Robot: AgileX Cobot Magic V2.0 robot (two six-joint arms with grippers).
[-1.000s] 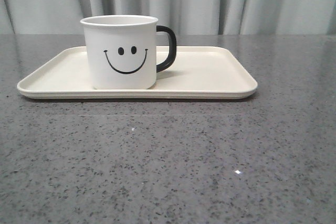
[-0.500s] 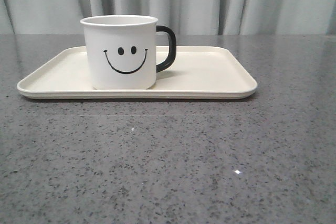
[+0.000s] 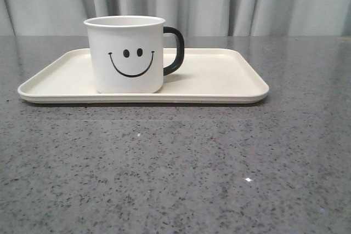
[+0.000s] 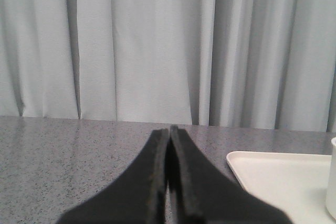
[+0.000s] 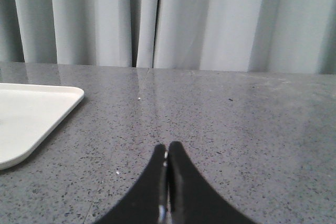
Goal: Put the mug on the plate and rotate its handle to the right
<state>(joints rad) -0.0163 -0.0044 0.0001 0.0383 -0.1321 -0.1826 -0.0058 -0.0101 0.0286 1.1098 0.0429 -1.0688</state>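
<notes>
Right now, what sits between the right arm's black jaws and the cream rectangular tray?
Nothing: in the right wrist view only bare speckled grey tabletop separates the shut right gripper from the tray.

A speckled grey stone-look tabletop (image 3: 175, 168) fills the foreground from nine to three o'clock, with pale pleated curtains (image 3: 219, 1) hanging at twelve.

Open grey tabletop (image 3: 175, 179) is seen across the lower frame; the centre-left is blocked by the mug (image 3: 126, 53) on the plate (image 3: 230, 80).
</notes>
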